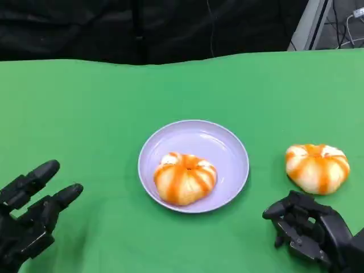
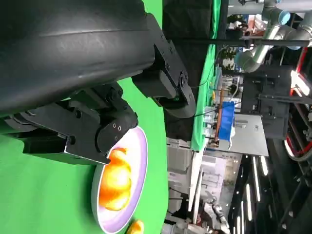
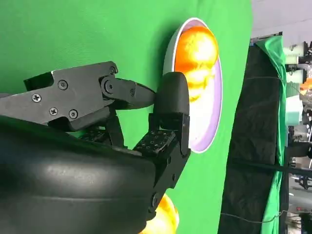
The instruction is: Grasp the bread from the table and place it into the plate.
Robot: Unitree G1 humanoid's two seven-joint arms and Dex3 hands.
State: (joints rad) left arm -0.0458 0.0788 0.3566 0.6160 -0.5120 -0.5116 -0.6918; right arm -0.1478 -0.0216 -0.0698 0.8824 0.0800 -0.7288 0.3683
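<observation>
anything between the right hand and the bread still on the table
Nothing: in the head view only a narrow strip of bare green cloth separates the right hand from the bread just beyond its fingers.

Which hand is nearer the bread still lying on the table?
Right. The right hand sits just in front of the bread on the table; the left hand is across the plate, far off.
</observation>
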